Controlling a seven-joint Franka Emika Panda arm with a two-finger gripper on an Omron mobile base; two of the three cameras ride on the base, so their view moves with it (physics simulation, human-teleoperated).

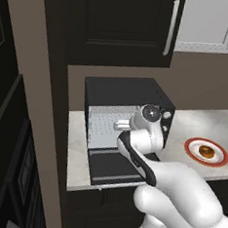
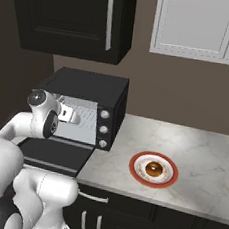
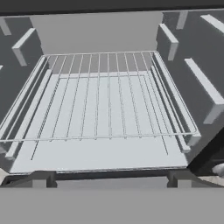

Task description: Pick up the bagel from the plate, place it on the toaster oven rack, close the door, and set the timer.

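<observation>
Jaws wide apart at the open oven mouth, holding nothing.
The rack (image 3: pixel 105 100) lies bare just ahead of the jaws; the door (image 2: pixel 51 155) hangs flat below them; the bagel (image 2: pixel 153 169) sits on the plate (image 2: pixel 136 173), well off to their right on the tabletop (image 2: pixel 206 162).

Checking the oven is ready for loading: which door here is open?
The toaster oven's door, folded down flat at the counter edge. The dark upper cabinet door above is shut.

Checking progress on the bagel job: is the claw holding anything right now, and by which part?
Nothing is held. The claw is open over the toaster oven rack; the bagel sits on the plate.
</observation>
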